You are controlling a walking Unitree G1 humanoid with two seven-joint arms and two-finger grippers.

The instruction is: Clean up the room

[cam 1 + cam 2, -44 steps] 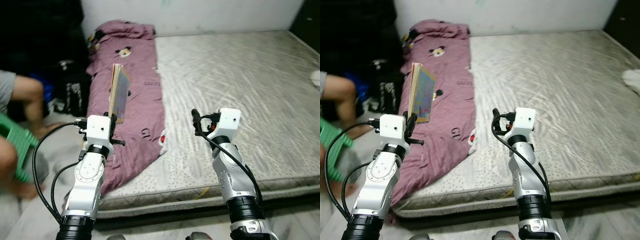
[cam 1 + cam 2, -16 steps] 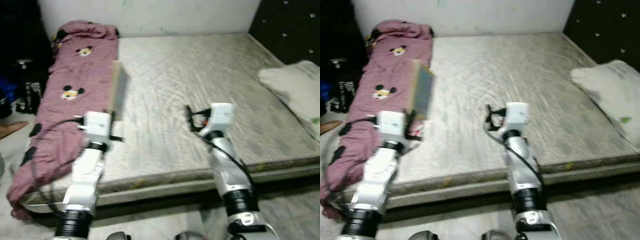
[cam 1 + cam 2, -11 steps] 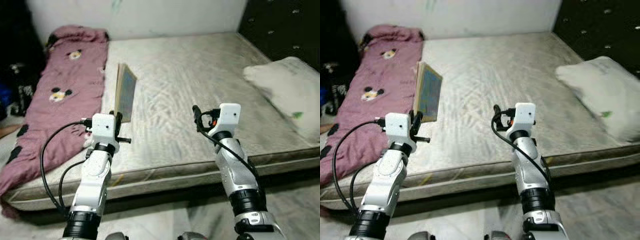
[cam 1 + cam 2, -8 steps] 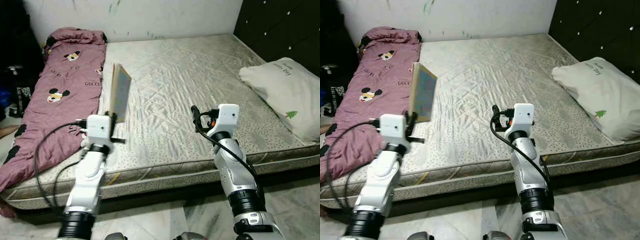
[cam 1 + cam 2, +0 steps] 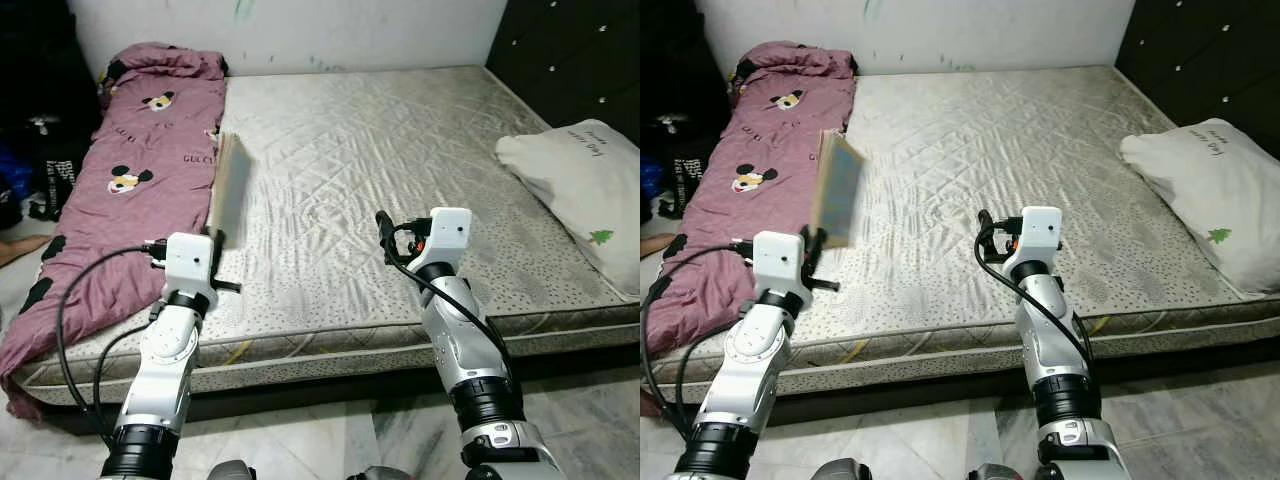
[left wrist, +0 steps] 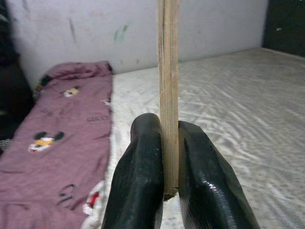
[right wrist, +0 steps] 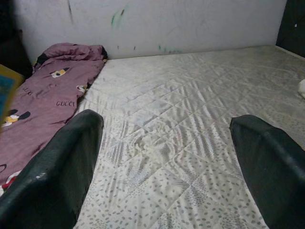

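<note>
Carrying a book (image 5: 229, 190) over the bed (image 5: 400, 130).
Left end effector (image 6: 164, 157) clamped its lower edge, long axis upright; right end effector (image 7: 167, 157) gaped wide, empty.

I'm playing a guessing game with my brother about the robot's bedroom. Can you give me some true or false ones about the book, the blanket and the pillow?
1. The left pincer is shut on a thin book with a blue cover, held upright. True.
2. The right pincer holds a cup. False: its fingers are spread wide with nothing between them.
3. The purple cartoon-mouse blanket lies along the robot's left side of the grey quilted mattress. True.
4. The white pillow with a small green tree print sits on top of the blanket. False: it lies at the mattress's opposite, right edge, apart from the blanket.
5. The book lies flat on the mattress. False: it is raised in the air, held by its lower edge.
</note>
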